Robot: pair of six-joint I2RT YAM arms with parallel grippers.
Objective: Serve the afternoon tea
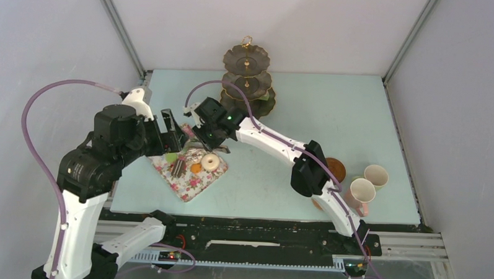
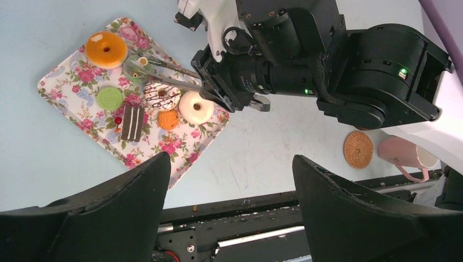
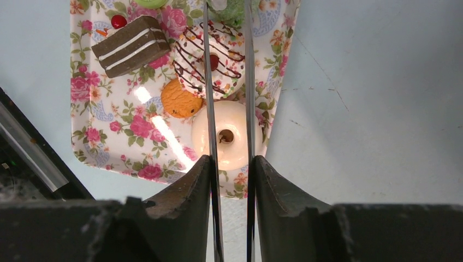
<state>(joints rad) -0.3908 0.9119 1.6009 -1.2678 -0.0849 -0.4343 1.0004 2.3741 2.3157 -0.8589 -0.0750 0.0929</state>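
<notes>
Squeezes the long grey tongs (image 3: 209, 82) in the right gripper (image 3: 232, 161), one finger pressed on the outside of each blade, the blades drawn close but not touching. Reaches in from the right over the floral tray (image 1: 190, 186), which lies on the near left of the table (image 1: 307, 110). Runs both blades across the cream doughnut (image 3: 229, 117), one on each side of its hole, then past the chocolate-drizzled doughnut (image 3: 191, 60) toward a green piece (image 3: 232, 11) at the edge of the wrist view; cannot tell whether the tips touch anything. Shows the small orange biscuit (image 3: 180, 101) just beside the cream doughnut and the layered chocolate slice (image 3: 131, 49) a little apart from it, all lying on the tray. Shows too, from the left wrist, an orange doughnut (image 2: 106, 49) and a round green biscuit (image 2: 110, 98) elsewhere on the same tray. Hovers with the left gripper (image 2: 229, 164) above the tray's far left edge, fingers spread wide and holding nothing. Finds the pink cup (image 1: 360, 193) and the cream cup (image 1: 376, 176) standing just beside each other near the table's near right corner, with a round brown coaster (image 1: 335, 168) to their left, partly behind the right arm. Has a three-tier stand (image 1: 248, 77) at the far middle of the table
</notes>
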